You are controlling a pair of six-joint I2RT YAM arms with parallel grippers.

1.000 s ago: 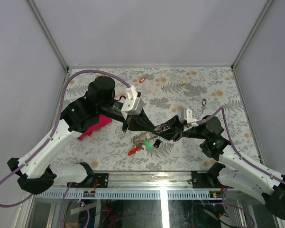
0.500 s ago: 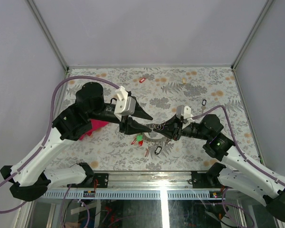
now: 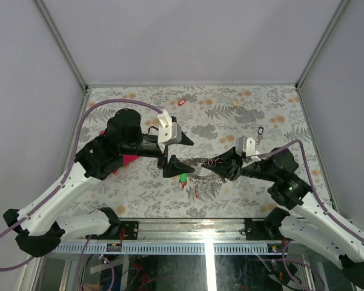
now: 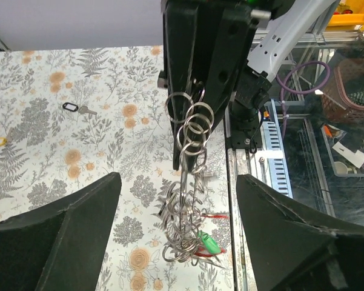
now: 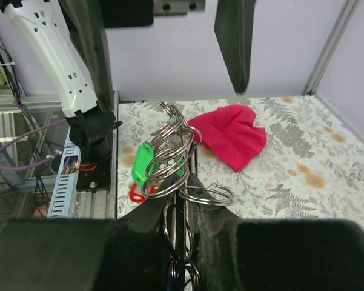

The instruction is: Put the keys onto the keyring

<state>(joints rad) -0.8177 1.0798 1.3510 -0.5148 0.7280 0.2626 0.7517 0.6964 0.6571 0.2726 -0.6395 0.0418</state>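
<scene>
Right pincer [image 3: 217, 166]: clamped on the keyring, its fingers pressed together around the thin wire loops.
Left pincer [image 3: 192, 157]: fingers spread wide apart, gripping nothing; it faces the right pincer head-on.
Keyring [image 4: 186, 182]: a tangled bunch of grey rings held over the middle of the counter [image 3: 278, 109], nearer the near edge. It trails from the right pincer towards the gap between the left fingers.
Keys on the bunch: a green-tagged key [image 4: 209, 245] at the trailing end, with a red tag [image 5: 136, 194] just beside it. I cannot tell whether this end touches the counter.
Loose keys: a red-tagged key [image 3: 182, 102] and a cream-tagged key [image 3: 235, 103] near the far edge; a black-tagged key [image 3: 260, 130] towards the right edge.
Magenta cloth [image 3: 128, 160]: lying towards the left edge, partly under the left arm.
</scene>
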